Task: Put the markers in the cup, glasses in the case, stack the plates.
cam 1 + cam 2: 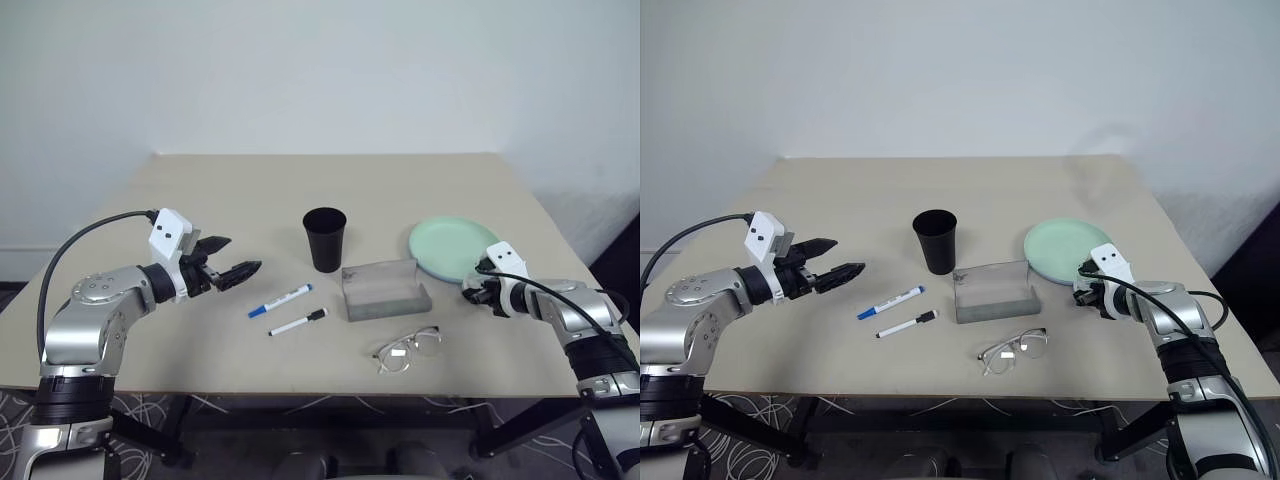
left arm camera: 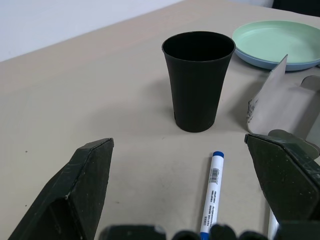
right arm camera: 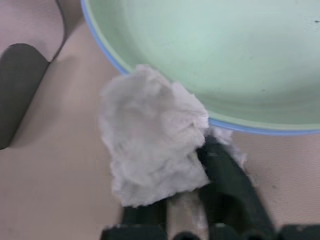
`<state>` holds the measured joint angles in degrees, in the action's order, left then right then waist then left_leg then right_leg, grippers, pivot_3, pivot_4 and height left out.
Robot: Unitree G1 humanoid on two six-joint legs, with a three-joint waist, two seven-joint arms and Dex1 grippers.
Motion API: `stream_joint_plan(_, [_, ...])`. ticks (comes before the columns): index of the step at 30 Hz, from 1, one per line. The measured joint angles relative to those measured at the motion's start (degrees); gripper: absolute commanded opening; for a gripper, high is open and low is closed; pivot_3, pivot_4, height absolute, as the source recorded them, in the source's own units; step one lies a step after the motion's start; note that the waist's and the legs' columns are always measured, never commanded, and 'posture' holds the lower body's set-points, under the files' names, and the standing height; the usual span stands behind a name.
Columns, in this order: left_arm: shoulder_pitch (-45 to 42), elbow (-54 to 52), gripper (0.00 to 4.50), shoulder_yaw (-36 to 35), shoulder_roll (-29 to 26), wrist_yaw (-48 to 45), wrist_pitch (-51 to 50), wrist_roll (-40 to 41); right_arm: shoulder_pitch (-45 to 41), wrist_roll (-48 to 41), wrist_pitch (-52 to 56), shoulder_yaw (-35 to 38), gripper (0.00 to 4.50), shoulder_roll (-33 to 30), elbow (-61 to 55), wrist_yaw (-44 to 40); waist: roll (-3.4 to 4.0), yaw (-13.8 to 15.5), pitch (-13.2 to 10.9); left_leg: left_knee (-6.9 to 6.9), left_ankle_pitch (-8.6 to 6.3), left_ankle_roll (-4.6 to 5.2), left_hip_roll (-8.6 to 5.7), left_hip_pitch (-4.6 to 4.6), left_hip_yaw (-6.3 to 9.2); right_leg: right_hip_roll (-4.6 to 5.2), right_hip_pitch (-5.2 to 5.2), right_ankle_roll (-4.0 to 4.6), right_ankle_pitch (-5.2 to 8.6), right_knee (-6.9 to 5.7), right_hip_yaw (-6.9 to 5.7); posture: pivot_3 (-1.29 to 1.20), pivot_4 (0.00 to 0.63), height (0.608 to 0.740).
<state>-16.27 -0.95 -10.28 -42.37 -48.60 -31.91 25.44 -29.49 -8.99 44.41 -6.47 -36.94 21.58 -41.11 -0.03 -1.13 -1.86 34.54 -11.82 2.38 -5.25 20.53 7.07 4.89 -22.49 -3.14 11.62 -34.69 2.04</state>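
Note:
The black cup (image 1: pixel 325 238) stands upright mid-table. In front of it lie two markers, one blue-capped (image 1: pixel 280 300) and one black-capped (image 1: pixel 298 322). My left gripper (image 1: pixel 243 254) hovers open to their left, pointing toward the cup and holding nothing. The grey case (image 1: pixel 385 290) sits open to the right of the markers, and the glasses (image 1: pixel 407 349) lie in front of it. The mint green plate (image 1: pixel 455 248) rests on the light blue plate (image 3: pixel 230 127). At their near rim, my right gripper (image 1: pixel 470 293) is shut on a crumpled white tissue (image 3: pixel 150 155).
The beige table (image 1: pixel 220 200) has bare room across its back and left side. Its front edge runs just in front of the glasses. The plates lie close to the table's right edge.

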Motion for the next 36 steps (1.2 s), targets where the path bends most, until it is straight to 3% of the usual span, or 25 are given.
stream_joint_plan(7, [0.0, 0.02, 4.5, -0.01, 0.0, 0.05, 0.03, -0.03, -0.59, -3.26, 0.28, -0.26, 0.05, -2.58, -5.59, -9.58, 0.03, 0.02, -0.02, 0.01, 0.0, 0.0, 0.0, 0.02, 0.01, 0.01, -0.01, -0.01, 0.0, 0.0, -0.01, 0.0, 0.0, 0.732])
stream_joint_plan(11, [-0.31, 0.06, 4.5, 0.09, 0.0, -0.06, 0.08, -0.07, -5.8, -5.59, -0.43, 1.08, 0.05, -2.43, -9.29, -12.12, 0.02, -0.13, -0.01, 0.01, 0.0, -0.01, 0.06, -0.02, -0.01, 0.01, 0.01, -0.01, 0.0, 0.0, -0.08, 0.0, 0.0, 0.732])
stream_joint_plan(13, [-0.42, 0.23, 4.5, 0.13, 0.02, -0.09, 0.09, -0.11, -9.02, -4.81, -1.91, 1.36, 0.05, -1.35, -6.9, -10.22, 0.01, -0.08, -0.01, 0.02, 0.0, -0.01, 0.06, -0.02, 0.01, 0.01, 0.0, 0.0, 0.0, 0.01, -0.1, 0.0, 0.0, 0.732])
stream_joint_plan(21, [-1.22, 0.56, 4.5, 0.64, 0.6, 0.05, 0.21, -0.36, -18.0, 4.47, -16.62, -0.49, 0.05, 6.41, 20.73, 1.28, -0.02, 0.03, -0.01, -0.08, 0.01, -0.02, -0.08, 0.04, 0.03, 0.03, -0.06, 0.04, -0.04, 0.01, -0.02, 0.0, 0.0, 0.732])
stream_joint_plan(26, [-1.13, 0.49, 4.5, 0.62, 0.76, 0.12, 0.3, -0.37, -22.44, 7.02, -22.86, -0.18, 1.69, 7.69, 32.5, 4.58, 0.0, -0.2, -0.01, -0.3, -0.01, -0.04, -0.09, 0.01, -0.02, -0.01, -0.17, 0.06, -0.04, 0.03, 0.1, 0.0, 0.0, 0.732])
stream_joint_plan(33, [-0.83, 0.44, 4.5, 0.62, 0.81, 0.45, 0.36, -0.46, -24.23, 8.74, -26.65, 0.72, 4.06, 8.01, 37.46, 5.93, 0.01, -0.21, -0.01, -0.27, -0.01, -0.06, -0.05, -0.21, -0.01, -0.06, 0.02, 0.05, -0.03, -0.02, 0.1, 0.0, 0.0, 0.732])
stream_joint_plan(36, [-0.78, 0.06, 4.5, 0.73, 1.17, 0.6, 0.38, -0.54, -24.25, 9.1, -26.8, 0.75, 4.47, 7.27, 37.38, 5.17, 0.01, -0.15, -0.01, -0.24, -0.01, -0.05, -0.08, -0.19, 0.01, -0.05, 0.03, 0.05, -0.03, -0.01, 0.1, 0.0, 0.0, 0.732])
